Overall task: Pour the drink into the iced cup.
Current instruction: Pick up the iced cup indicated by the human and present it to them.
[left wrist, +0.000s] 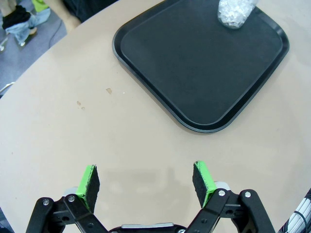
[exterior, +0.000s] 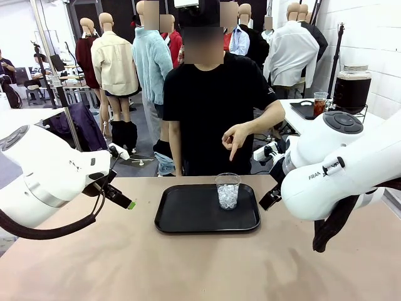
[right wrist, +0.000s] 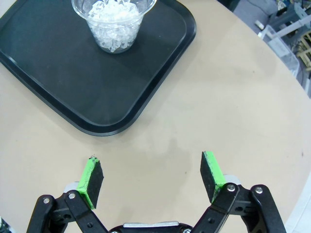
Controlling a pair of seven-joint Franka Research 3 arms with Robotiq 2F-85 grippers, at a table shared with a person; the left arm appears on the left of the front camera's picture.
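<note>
From my seat, the left hand (left wrist: 148, 178) hangs over the bare surface (left wrist: 48, 145), fingers spread wide apart with nothing between them. The black tray (left wrist: 194, 73) lies ahead of it and off to one side, and the iced cup (left wrist: 236, 12) sits at the tray's far end, well apart from those fingers.

My right hand (right wrist: 153, 180) is likewise spread wide and holding nothing. It hovers over the surface just short of the tray's rim (right wrist: 102, 130). The iced cup (right wrist: 114, 24) stands upright on the tray, beyond that hand and a little to the side in its wrist view, near but not touching.

In the front view the cup (exterior: 227, 190) stands on the far half of the tray (exterior: 182, 222), between the left hand (exterior: 123, 198) and the right hand (exterior: 270, 198). The right one is the nearer of the two. The person's hand (exterior: 237, 139) hangs above the cup with fingers pointing down.

The drink is well away from both hands. It sits dark in its jar (exterior: 351, 91) on a side table (exterior: 294, 122) behind the right arm, with a small cup (exterior: 320, 103) of reddish liquid just beside it.
</note>
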